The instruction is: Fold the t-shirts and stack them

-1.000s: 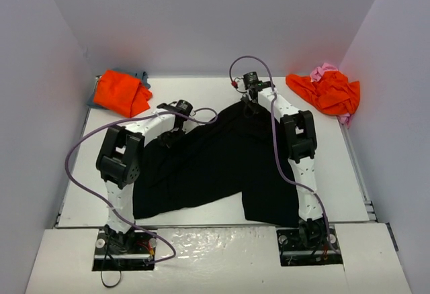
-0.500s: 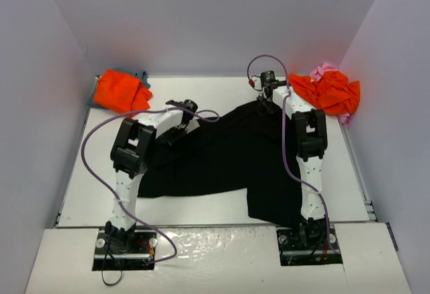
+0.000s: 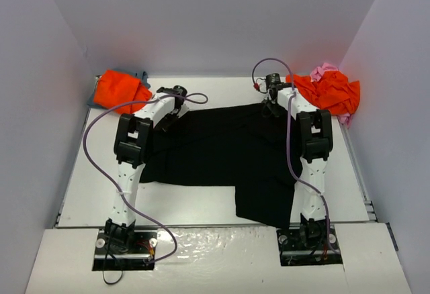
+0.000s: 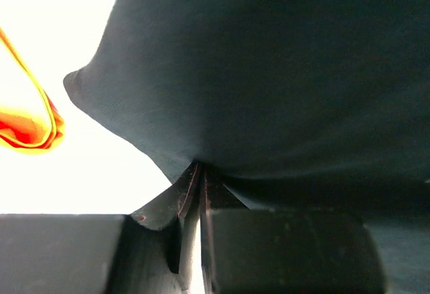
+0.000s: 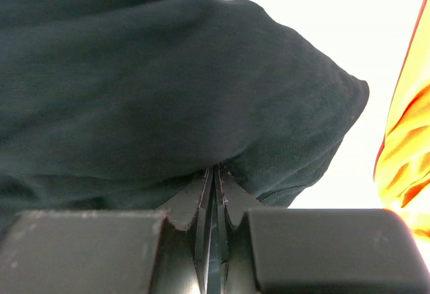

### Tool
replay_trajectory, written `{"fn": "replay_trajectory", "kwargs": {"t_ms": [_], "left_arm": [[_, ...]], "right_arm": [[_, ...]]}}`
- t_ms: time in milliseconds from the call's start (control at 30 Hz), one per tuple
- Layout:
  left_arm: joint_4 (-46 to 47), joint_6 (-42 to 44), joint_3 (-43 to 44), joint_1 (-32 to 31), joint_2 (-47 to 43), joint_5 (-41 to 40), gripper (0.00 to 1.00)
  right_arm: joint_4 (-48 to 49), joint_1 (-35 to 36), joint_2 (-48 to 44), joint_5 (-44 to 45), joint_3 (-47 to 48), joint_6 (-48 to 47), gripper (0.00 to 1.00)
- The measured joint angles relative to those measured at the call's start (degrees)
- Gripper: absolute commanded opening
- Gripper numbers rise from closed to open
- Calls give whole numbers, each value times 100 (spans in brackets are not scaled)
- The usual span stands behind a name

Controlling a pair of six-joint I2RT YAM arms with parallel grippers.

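1 black t-shirt [image 3: 215, 146], 2 orange t-shirts [image 3: 121, 92] [image 3: 329, 91] at table [image 3: 346, 170] far corners, 1 pink t-shirt [image 3: 326, 70]. Arms stretched fwd; left gripper [image 4: 200, 173] & right gripper [image 5: 215, 173] pinch black t-shirt.

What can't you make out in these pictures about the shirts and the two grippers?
- Blue-grey t-shirt: top view, only an edge shows under the far-left orange t-shirt.
- Pink t-shirt: top view, mostly covered by the far-right orange t-shirt.
- Black t-shirt: both wrist views show only pinched cloth and part of its edge, the rest cut off.
- Left gripper, right gripper: too small in the top view.
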Motion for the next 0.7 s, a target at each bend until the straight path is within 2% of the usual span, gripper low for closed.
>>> {"fn": "replay_trajectory", "kwargs": {"t_ms": [133,233,267,400,600,667,700], "left_arm": [[98,-66,-69,382,-28,36,0],[248,-98,-264,539,-160,86,0],[283,-106,-301,549,-184,86,0],[386,-108,-408,541,-255,97,0],[470,-150,-421,528,-387,277,0],[553,-175,-419,505,-531,319,13],[596,-188,-417,494,-625,321,24]], "right_arm": [[-97,-208,-72,-72,-62,-10,3],[-202,-429,-99,-99,-86,-15,9],[-235,-490,-110,-101,-86,-15,15],[-362,-651,-117,-122,-59,23,16],[-570,-623,-97,-146,347,177,26],[-571,-592,-93,-148,634,239,28],[-544,-589,-95,-151,775,266,33]]}}
